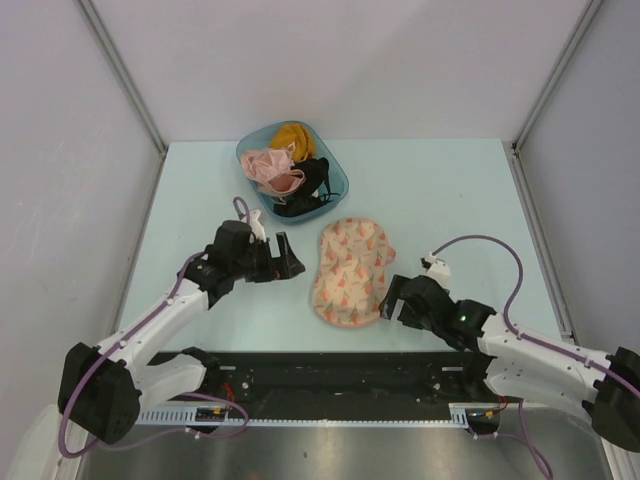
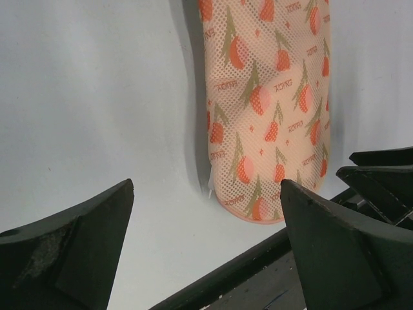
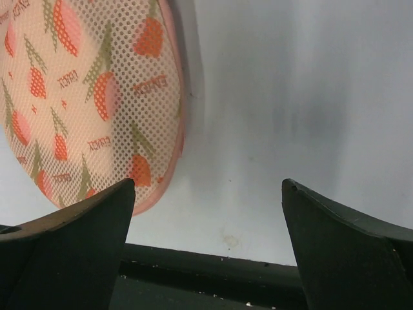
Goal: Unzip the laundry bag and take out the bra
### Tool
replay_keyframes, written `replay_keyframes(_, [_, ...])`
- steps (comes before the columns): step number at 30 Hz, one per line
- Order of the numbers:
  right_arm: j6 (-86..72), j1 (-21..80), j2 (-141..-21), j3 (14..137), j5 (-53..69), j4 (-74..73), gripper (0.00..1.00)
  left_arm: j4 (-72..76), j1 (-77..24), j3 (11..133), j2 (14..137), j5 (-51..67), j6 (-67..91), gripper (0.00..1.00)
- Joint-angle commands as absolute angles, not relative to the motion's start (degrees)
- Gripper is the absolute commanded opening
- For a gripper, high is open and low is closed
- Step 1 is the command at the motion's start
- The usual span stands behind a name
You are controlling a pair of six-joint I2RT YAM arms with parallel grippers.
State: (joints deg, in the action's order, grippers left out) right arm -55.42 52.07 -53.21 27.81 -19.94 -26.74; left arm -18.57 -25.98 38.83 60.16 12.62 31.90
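One laundry bag (image 1: 350, 272); one teal tub (image 1: 339, 176); three garments heaped in it, counted as one pink bra (image 1: 270, 170), one mustard-yellow piece (image 1: 293, 138), one black piece (image 1: 312, 192); two arms, left arm (image 1: 160, 320) and right arm (image 1: 530, 352); two pincers, left pincer (image 1: 292, 256) and right pincer (image 1: 388, 299); one counter (image 1: 450, 200).

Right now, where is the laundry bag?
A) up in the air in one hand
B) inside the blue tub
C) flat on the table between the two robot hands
C: the laundry bag lies flat on the table, with the open left hand and open right hand on either side.
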Motion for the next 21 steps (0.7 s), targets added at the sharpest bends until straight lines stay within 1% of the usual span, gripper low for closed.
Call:
replay_keyframes(1, [-60.9,50.89,-46.69,24.26,-20.74,-23.29,1.0,-17.05,-25.93,39.91,60.73,14.33,30.94,1.0])
replay_keyframes(7, [-62.05,49.66,-43.95,19.34,-14.51,-15.04,1.0,-15.21,-26.1,40.08,62.66,16.52,31.55,1.0])
replay_keyframes(11, [-63.8,48.96,-44.56,17.76,-12.4,-11.17,1.0,-14.59,-26.1,39.73,62.49,16.7,31.64,1.0])
replay_keyframes(15, [-66.7,48.34,-45.43,13.99,-9.41,-3.02,1.0,-13.8,-26.02,39.03,62.32,17.4,31.55,1.0])
replay_keyframes(17, [-69.34,48.34,-46.23,12.66,-8.88,-0.63,0.96,-13.62,-26.1,38.67,62.05,17.49,31.29,1.0])
replay_keyframes(18, [-69.69,48.43,-46.93,12.4,-9.4,-0.62,0.93,-13.45,-26.28,38.58,61.79,17.58,31.03,1.0])
replay_keyframes(19, [-70.05,48.78,-47.28,12.31,-10.01,-0.62,0.86,-12.93,-26.37,38.32,61.35,17.67,30.85,1.0])
replay_keyframes(20, [-70.66,49.04,-47.46,12.3,-10.37,-0.62,0.82,-12.48,-26.63,38.06,60.3,17.49,30.76,1.0])
replay_keyframes(21, [-70.84,49.04,-47.46,12.3,-10.63,1.13,0.76,-12.05,-26.72,37.71,59.51,17.32,30.76,1.0])
